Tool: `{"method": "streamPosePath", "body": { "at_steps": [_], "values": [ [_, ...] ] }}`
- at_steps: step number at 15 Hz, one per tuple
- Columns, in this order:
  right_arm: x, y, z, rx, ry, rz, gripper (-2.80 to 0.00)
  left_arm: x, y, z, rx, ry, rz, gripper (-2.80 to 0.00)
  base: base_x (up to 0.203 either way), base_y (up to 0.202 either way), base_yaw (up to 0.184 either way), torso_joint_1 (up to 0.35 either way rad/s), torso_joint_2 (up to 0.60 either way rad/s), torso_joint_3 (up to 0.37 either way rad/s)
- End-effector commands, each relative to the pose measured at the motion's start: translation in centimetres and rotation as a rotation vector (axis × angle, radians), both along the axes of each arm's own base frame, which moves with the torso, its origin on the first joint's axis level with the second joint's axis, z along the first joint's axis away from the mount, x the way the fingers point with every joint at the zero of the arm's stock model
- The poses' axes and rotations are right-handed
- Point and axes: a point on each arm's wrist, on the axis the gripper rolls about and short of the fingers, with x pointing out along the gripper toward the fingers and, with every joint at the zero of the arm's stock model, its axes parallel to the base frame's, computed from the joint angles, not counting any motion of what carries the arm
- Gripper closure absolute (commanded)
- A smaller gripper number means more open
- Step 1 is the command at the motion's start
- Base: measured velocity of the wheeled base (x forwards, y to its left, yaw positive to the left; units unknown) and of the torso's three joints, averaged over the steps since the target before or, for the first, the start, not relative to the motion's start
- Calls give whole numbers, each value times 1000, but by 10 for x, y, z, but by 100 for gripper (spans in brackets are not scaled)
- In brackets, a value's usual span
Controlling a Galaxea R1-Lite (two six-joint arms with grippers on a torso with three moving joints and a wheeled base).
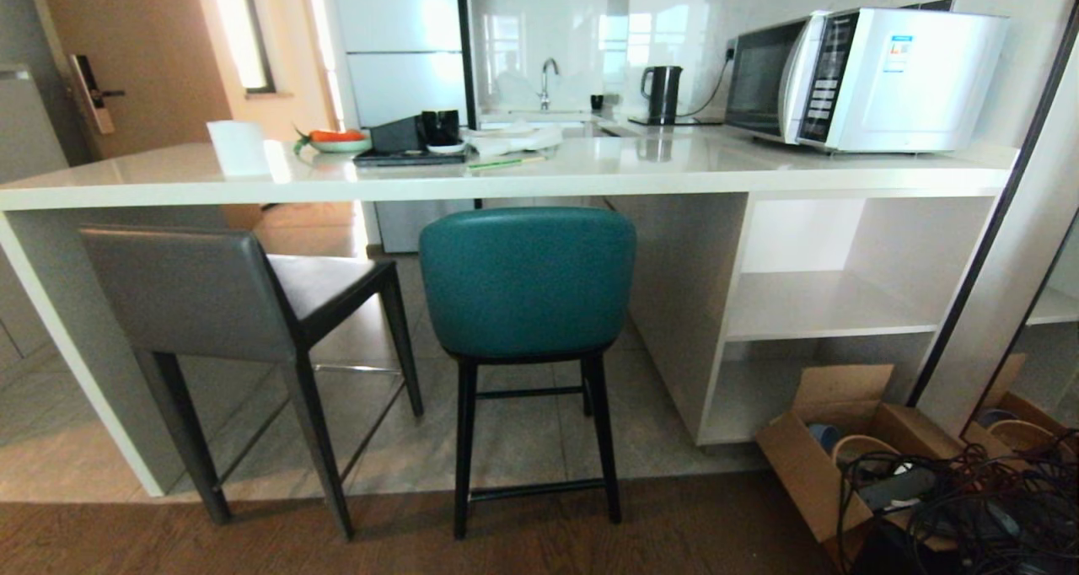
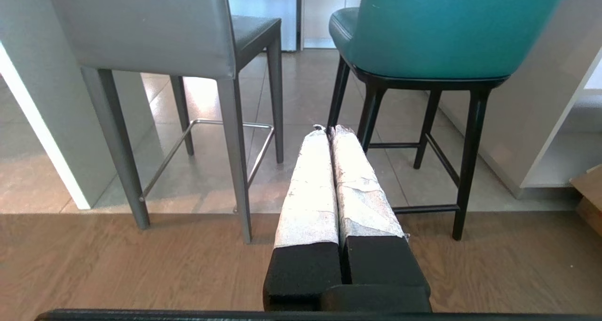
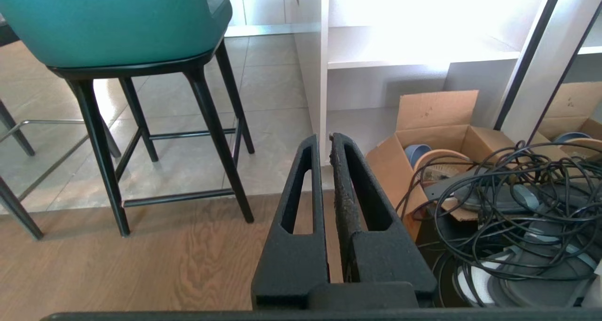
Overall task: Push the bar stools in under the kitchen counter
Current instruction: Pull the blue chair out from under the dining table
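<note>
Left gripper (image 2: 329, 129) fingers pressed together, empty, low over the wood floor; grey stool (image 1: 211, 305) and teal stool (image 1: 527, 284) ahead of it. Right gripper (image 3: 322, 140) also closed, teal stool ahead and off to its left. Both stools' seats probably partly under the kitchen counter (image 1: 506, 174).

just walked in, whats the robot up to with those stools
Nothing is being handled yet. The teal stool and grey stool stand at the kitchen counter, their backs still outside its edge. Both arms hang low before them: the left tool and right tool are shut, touching nothing.
</note>
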Motion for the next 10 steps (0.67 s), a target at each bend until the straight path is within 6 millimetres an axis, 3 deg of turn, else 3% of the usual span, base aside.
{"method": "streamPosePath", "body": {
  "at_steps": [1, 10],
  "values": [
    [0, 0, 0, 0, 2, 0, 0, 1, 0, -2, -1, 9, -1, 0, 0, 0, 0, 0, 0, 0],
    [0, 0, 0, 0, 2, 0, 0, 1, 0, -2, -1, 8, -2, 0, 0, 0, 0, 0, 0, 0]
  ]
}}
